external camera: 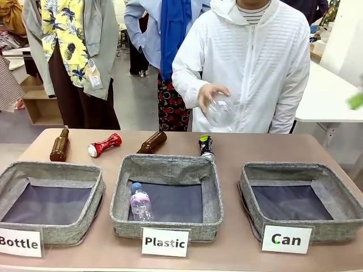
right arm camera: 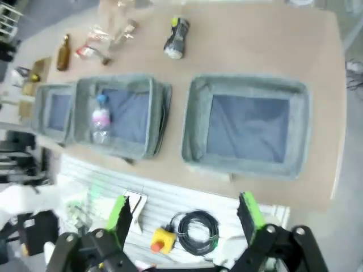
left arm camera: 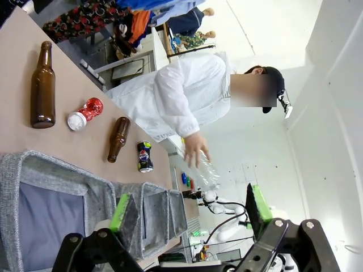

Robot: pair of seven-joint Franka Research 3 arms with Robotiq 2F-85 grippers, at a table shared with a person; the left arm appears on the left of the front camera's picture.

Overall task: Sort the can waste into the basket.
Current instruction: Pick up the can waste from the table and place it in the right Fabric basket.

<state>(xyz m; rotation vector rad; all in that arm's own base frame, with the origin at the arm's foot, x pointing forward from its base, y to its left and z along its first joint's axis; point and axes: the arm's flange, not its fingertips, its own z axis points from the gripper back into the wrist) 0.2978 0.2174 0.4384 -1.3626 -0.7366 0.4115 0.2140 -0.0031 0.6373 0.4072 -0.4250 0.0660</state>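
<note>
The red crushed can [external camera: 104, 145] lies on its side at the back of the table, behind the gap between the left and middle baskets. The black can [external camera: 206, 146] lies behind the middle basket's far right corner. The grey basket labelled "Can" [external camera: 295, 170] sits at the right with nothing in it. My left gripper [left arm camera: 190, 208] is open and holds nothing; its view takes in the red can [left arm camera: 85, 113] and the black can [left arm camera: 144, 157] from well off. My right gripper [right arm camera: 184, 211] is open high over the table's near edge, with the Can basket [right arm camera: 247, 85] and the black can [right arm camera: 177, 37] below.
Two brown bottles [external camera: 59, 145] [external camera: 152, 142] lie near the cans. The "Plastic" basket [external camera: 170, 163] holds a clear bottle [external camera: 140, 202]; the "Bottle" basket [external camera: 51, 168] is at the left. The person's hand [external camera: 211, 93] holds a clear plastic bottle [external camera: 220, 110] above the table's far edge.
</note>
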